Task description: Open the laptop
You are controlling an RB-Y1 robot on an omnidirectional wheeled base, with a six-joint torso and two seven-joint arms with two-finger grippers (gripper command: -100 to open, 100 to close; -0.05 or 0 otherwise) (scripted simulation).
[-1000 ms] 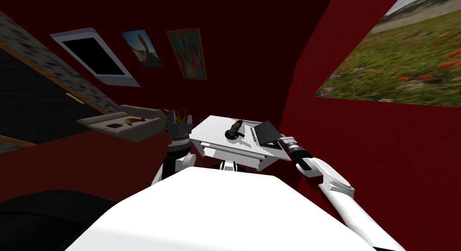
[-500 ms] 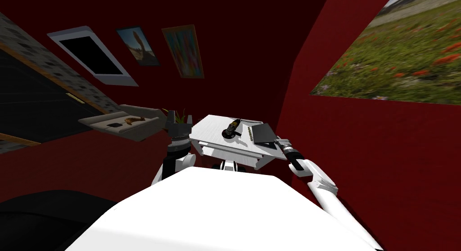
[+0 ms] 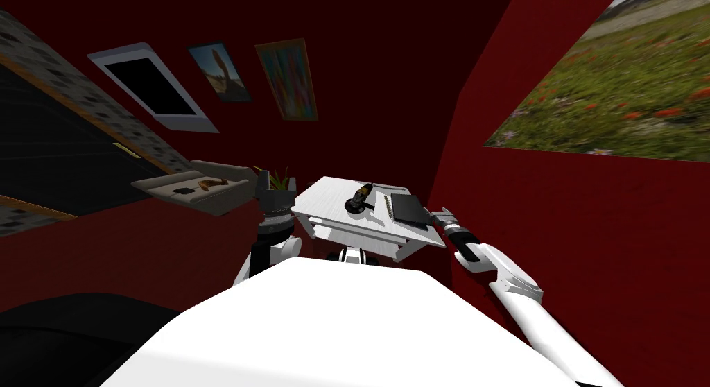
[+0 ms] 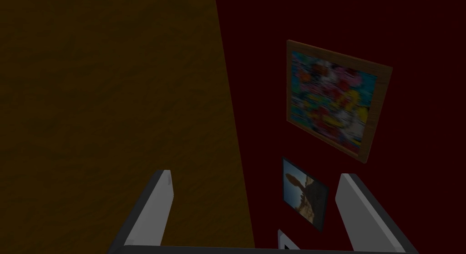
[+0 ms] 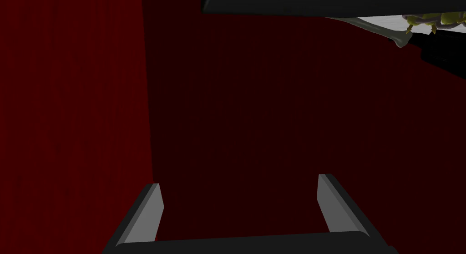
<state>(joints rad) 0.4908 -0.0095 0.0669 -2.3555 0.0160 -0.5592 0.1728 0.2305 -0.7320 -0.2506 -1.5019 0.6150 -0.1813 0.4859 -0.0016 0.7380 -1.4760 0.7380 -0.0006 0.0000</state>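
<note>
**Right gripper open beside the laptop**

Holds the right gripper (image 3: 438, 215) just off the right end of the white desk (image 3: 326, 204), released and empty, with nothing between the blades; finds the laptop (image 3: 409, 209) just beside that gripper, a dark slab lying low on the desk's right end, lid down as far as can be told; cannot tell from the head view whether gripper and laptop touch.

Looks from the right wrist along the spread fingers (image 5: 152, 210) at a dark red wall (image 5: 250, 105); meets a dark flat edge (image 5: 296, 3) well beyond the fingertips, laptop or desk not to be told apart there.

Spots a dark tool (image 3: 358, 199) with a yellow band on the desk, past the laptop from the right gripper and close beside it.

Carries the left gripper (image 3: 274, 188) upright just off the desk's opposite end, well apart from the laptop, likewise released and holding nothing; has a green plant (image 3: 281, 177) just behind that gripper and a grey sofa (image 3: 201, 188) farther out to its side.
</note>
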